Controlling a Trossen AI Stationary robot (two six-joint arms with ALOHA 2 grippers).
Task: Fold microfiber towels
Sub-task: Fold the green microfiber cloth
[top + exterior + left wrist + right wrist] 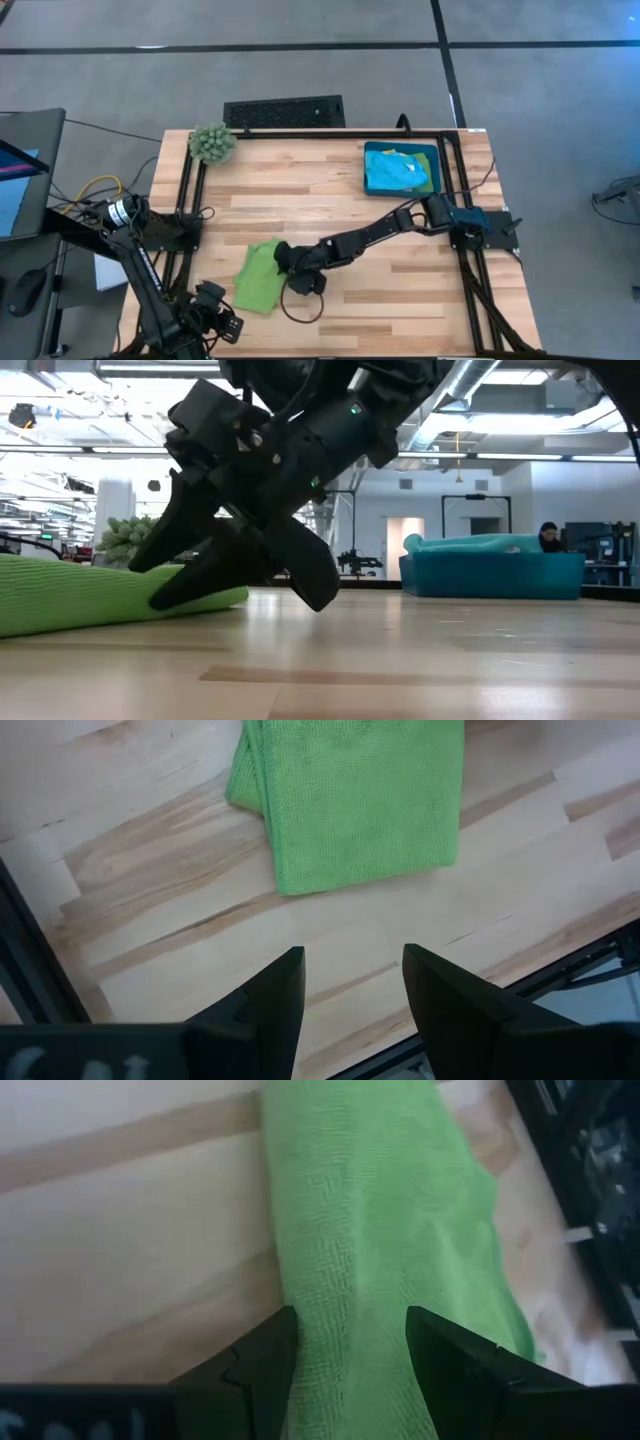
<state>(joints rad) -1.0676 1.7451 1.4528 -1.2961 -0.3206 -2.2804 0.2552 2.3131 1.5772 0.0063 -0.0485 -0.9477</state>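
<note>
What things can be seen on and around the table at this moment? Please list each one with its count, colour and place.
Folded microfiber towel: one, lime green, on the table's near left part, below the right gripper.
Bin: one, blue, at the table's far right, holding more towels.
Towels in the bin: light blue on top, with yellow and green showing at the edges; count cannot be told.
Plant ball: one, fuzzy green, at the table's far left corner.
Table: one, light wood with a black frame.
Person: one, far back in the room, behind the bin in the low view.
Left gripper: dark, open, at the table's near left edge, facing the folded towel.
Right gripper: dark, open, its fingers on either side of the folded towel.
</note>
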